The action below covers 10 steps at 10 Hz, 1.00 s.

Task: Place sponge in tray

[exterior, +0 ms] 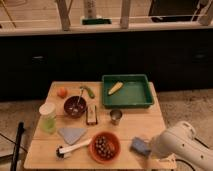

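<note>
The sponge (140,146), a small flat blue-grey pad, sits near the front right of the wooden table (135,125), slightly tilted. My gripper (148,148) is at the end of the white arm (182,145) coming in from the lower right, right against the sponge's right side. The dark-green tray (142,102) stands at the back right of the table, with a yellow corn cob (115,88) lying in it. The sponge is well in front of the tray.
A small metal cup (116,116) stands between sponge and tray. An orange bowl of nuts (104,146), a white brush (72,148), a grey cloth (72,134), a dark block (91,114), a dark bowl (75,106), a green-filled jar (48,117), an orange fruit (62,92) and a green pepper (89,91) fill the left.
</note>
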Available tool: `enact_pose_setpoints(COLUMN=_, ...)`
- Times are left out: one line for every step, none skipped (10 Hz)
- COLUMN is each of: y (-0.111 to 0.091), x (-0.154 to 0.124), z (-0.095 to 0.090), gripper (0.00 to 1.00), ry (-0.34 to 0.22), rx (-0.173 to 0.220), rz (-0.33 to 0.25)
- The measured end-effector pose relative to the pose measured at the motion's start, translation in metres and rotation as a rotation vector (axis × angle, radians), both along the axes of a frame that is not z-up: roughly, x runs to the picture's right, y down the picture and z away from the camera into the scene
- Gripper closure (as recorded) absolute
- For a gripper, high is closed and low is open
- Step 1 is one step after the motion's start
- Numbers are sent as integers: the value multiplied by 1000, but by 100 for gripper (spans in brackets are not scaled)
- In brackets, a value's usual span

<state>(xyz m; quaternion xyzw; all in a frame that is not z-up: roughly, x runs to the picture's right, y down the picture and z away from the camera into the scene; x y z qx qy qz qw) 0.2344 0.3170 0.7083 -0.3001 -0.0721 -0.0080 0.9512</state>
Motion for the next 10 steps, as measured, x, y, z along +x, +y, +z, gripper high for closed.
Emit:
enact_pose_setpoints(y=-7, x=-3, z=-5, gripper=90, ry=-2, rx=5, rz=-7)
enact_pose_setpoints(y=-12, x=-5, z=-9, gripper=94, ry=-2, rx=4, rz=-15)
enact_pose_setpoints(y=-13, x=-5, z=-10, gripper=92, ry=-1, rx=0, rz=-20)
enact_pose_setpoints(y=-11, x=-5, z=-8, gripper=87, ry=0, rx=-4, rz=-21)
enact_pose_setpoints(y=-8, x=-4, z=-3, gripper=76, ry=3, rx=-13, rz=-27)
enact_pose_setpoints(y=-7, x=-5, z=0, gripper=68, ry=0, rx=-17, rz=-29)
enact_pose_setpoints(y=-6, x=-6, z=5, gripper=56, ry=0, rx=-31, rz=-35)
enact_pose_setpoints(y=-4, x=-4, z=7, gripper=46, ry=5, rx=-42, rz=-38)
enact_pose_setpoints(y=-3, x=-3, z=9, gripper=36, ry=9, rx=-50, rz=-40)
enact_pose_setpoints(y=-3, x=-4, z=11, gripper=25, ry=11, rx=-54, rz=-46)
